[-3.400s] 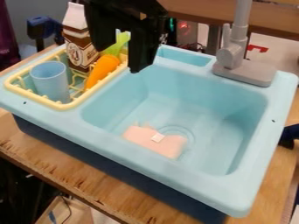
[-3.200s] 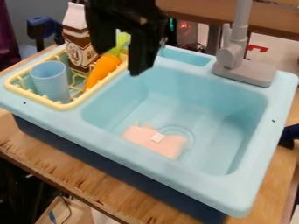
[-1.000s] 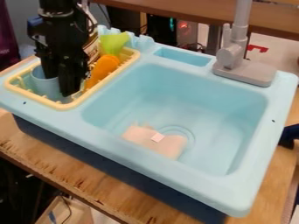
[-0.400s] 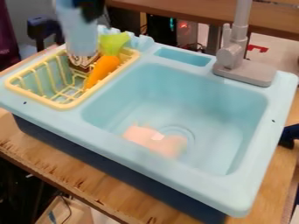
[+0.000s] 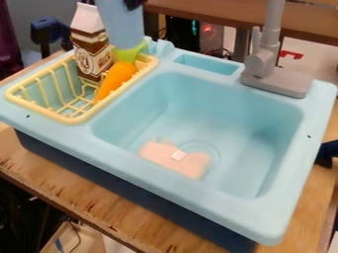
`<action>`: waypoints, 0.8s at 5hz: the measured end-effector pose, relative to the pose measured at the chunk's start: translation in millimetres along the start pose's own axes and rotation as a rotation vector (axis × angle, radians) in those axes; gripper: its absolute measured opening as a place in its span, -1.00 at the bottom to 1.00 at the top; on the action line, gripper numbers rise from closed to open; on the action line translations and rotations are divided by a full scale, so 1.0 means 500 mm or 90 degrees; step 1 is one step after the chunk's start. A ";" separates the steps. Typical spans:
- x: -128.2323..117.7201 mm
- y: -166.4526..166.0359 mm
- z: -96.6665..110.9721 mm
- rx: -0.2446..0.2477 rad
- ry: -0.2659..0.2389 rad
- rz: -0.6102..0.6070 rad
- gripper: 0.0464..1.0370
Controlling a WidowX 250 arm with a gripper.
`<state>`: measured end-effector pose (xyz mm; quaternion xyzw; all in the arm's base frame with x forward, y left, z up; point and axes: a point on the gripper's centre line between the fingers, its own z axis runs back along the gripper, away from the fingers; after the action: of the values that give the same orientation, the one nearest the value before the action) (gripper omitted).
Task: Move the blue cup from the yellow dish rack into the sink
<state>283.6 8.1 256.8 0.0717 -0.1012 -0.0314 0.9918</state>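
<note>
Sink [image 5: 198, 203] carries the rack [image 5: 71, 120] at one end; carton [image 5: 91, 58] stands near the rack's far edge. Gripper [image 5: 134, 4] holds the cup [image 5: 123, 24] aloft beside it. Handling: probably light, stiff, slippery; grip upper wall gently.

Had a dish rack [image 5: 69, 119] left of the sink basin [image 5: 204, 104], with a milk carton [image 5: 91, 57] and toy carrot [image 5: 115, 79] inside; had a cup [image 5: 122, 24] above and behind to the left, a faucet [image 5: 265, 64] behind to the right.
</note>
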 end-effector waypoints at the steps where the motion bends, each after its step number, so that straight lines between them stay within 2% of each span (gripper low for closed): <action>1: -0.004 -0.030 -0.070 -0.042 0.041 -0.018 -0.93; 2: 0.010 -0.053 -0.129 -0.074 0.058 -0.026 -0.93; 3: 0.025 -0.068 -0.162 -0.094 0.061 -0.029 -0.93; 4: 0.034 -0.073 -0.212 -0.089 0.091 -0.030 -0.93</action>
<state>320.1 -15.1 151.9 0.0068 -0.0261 -0.0566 0.9980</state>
